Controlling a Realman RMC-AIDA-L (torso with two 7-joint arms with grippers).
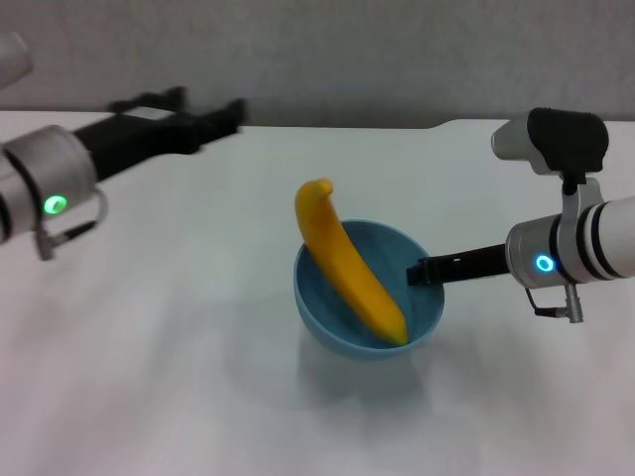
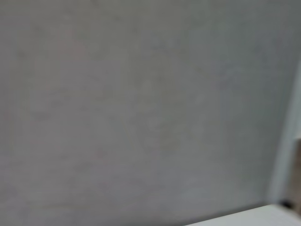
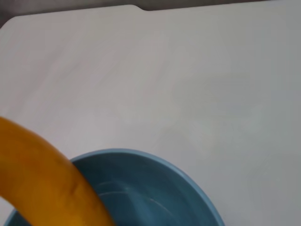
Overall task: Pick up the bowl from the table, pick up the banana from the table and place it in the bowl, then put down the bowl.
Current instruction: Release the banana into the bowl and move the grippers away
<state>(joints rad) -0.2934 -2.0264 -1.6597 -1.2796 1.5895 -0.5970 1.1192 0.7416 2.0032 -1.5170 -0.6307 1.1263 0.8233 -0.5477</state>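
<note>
The light-blue bowl [image 1: 332, 332] sits in the middle of the white table [image 1: 169, 337], a soft shadow under it. The yellow-orange banana [image 1: 347, 263] lies slanted inside it, one end resting on the far rim and sticking out above it. My right gripper [image 1: 419, 270] reaches in from the right and is shut on the bowl's right rim. The right wrist view shows the bowl's inside [image 3: 155, 193] and the banana [image 3: 42, 183] up close. My left gripper [image 1: 203, 114] hangs high at the far left, well away from the bowl.
A grey wall stands behind the table's far edge, which has a shallow notch [image 3: 141, 7]. Bare white tabletop [image 3: 188, 75] surrounds the bowl. The left wrist view shows mostly the grey wall [image 2: 141, 103].
</note>
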